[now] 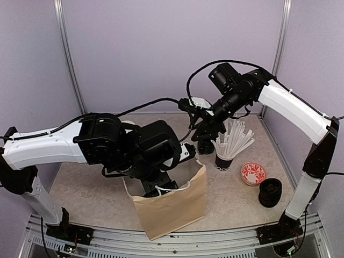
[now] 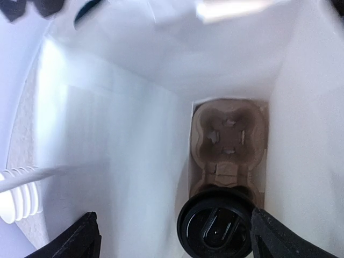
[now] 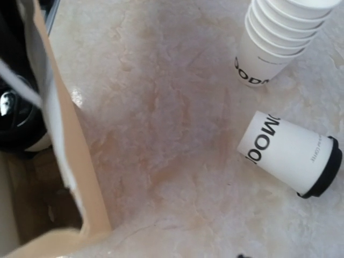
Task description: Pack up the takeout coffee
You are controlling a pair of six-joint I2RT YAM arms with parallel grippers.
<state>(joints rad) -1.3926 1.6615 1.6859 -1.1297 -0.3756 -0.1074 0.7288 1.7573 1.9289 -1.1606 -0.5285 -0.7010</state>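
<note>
- The left gripper (image 2: 174,231) hangs near the bag's mouth with its jaws released and spread wide well above the packed cup (image 2: 215,228), gripping nothing.
- That cup stands in the near socket of the tray (image 2: 228,134) on the bag floor; the far socket is empty.
- To do this step well, lift straight up, fingers (image 2: 80,239) wide and centred, so they snag neither the lid nor the thin paper walls.
- The bag is brown outside, white inside, creased and floppy. The tray is rough moulded pulp and the lid is glossy black plastic.
- The right gripper (image 1: 206,141) hovers behind the bag; I cannot tell how its jaws stand.
- Below it, the loose cup (image 3: 290,161) lies on its side on the marbled table (image 3: 161,107), lidded, smooth and tapered, likely to roll. It is best grasped across the body.
- A stack (image 3: 279,37) of empty cups stands just beyond it.
</note>
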